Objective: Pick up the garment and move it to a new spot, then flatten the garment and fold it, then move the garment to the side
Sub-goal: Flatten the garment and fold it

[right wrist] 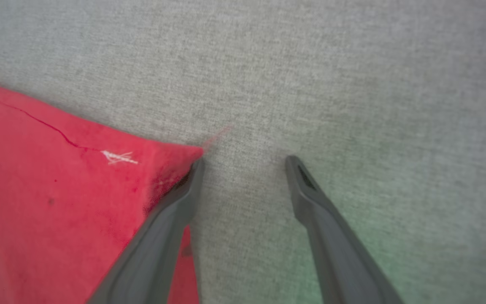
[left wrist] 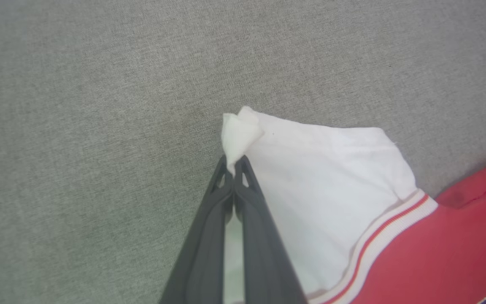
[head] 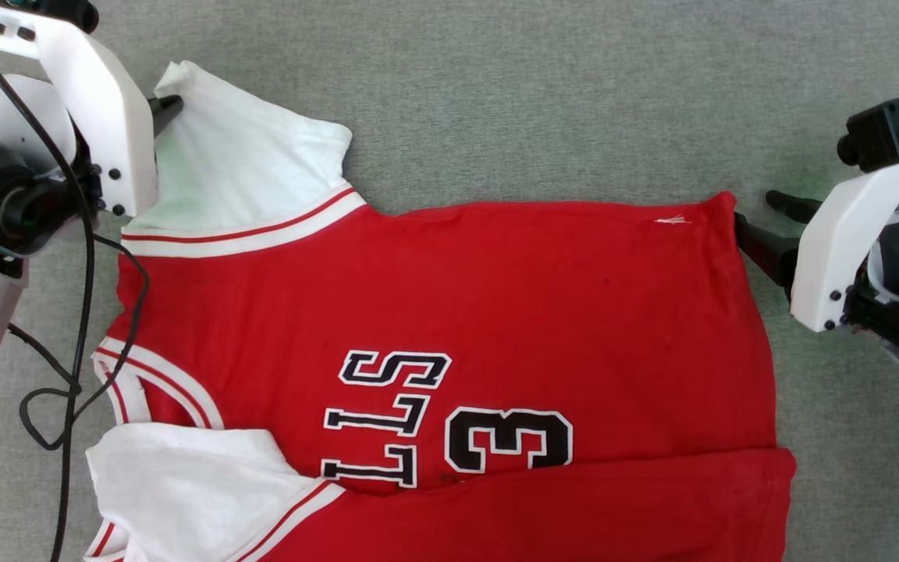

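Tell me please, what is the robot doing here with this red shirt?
The robot is working on a red jersey garment that lies spread on a grey fabric surface. Its left gripper is shut on the tip of the far white sleeve. Its right gripper is open at the far hem corner, one finger against the red cloth, nothing gripped yet. The near edge looks already folded over, hiding part of the lettering.

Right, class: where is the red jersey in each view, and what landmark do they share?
Head view: red jersey fills the middle and bottom.
Left wrist view: lower right, white sleeve corner pinched by the shut left gripper.
Right wrist view: left side, hem corner at one finger of the open right gripper.
Shared landmark: the grey fabric surface.
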Robot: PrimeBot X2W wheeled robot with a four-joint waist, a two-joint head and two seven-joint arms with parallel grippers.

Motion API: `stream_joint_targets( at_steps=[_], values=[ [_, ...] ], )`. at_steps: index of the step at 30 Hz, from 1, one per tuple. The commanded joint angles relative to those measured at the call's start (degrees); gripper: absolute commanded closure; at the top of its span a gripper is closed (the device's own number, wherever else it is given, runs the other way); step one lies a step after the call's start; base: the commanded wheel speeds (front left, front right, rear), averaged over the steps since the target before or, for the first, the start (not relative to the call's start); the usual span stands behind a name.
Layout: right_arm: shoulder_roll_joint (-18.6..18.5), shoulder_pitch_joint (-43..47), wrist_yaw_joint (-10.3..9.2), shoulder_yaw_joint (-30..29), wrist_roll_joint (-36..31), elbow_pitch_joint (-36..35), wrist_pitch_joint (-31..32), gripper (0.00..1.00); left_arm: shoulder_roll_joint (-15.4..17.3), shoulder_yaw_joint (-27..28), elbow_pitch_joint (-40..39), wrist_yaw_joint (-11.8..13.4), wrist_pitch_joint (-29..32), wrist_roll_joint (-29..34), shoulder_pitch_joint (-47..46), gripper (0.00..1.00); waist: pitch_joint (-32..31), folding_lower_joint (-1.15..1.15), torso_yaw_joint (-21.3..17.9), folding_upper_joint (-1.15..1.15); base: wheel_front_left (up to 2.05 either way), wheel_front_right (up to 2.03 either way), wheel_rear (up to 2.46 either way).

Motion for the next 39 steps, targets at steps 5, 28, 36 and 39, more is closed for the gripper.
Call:
stream_joint_targets(
  at_steps=[5, 28, 36, 39],
  values=[
    [0.71, 1.58, 0.08, 3.75, 1.28, 2.61, 5.93, 1.00, -0.51, 0.17, -0.11, -0.47, -1.72, -0.30, 1.04, 1.00, -0.07, 0.00, 1.03, 0.00, 0.00, 0.00, 0.00],
    [1.16, 14.70, -0.02, -15.77, -5.70, -11.85, -7.70, 1.00, 1.65, 1.47, -2.79, -0.26, -12.27, -1.50, 13.69, 1.00, -11.32, 0.00, 3.24, 0.00, 0.00, 0.00, 0.00],
    [8.15, 22.97, -0.02, -19.85, -12.43, -18.20, -17.21, 0.00, 2.16, 1.35, -3.43, 0.39, -12.29, -2.41, 16.54, 1.00, -13.14, 0.00, 2.39, 0.00, 0.00, 0.00, 0.00],
    [10.10, 24.88, -0.02, -19.90, -13.41, -19.25, -20.43, 0.00, 2.27, 1.39, -3.57, 0.66, -12.25, -2.53, 16.87, 1.00, -13.29, 0.00, 1.91, 0.00, 0.00, 0.00, 0.00]
  ],
)
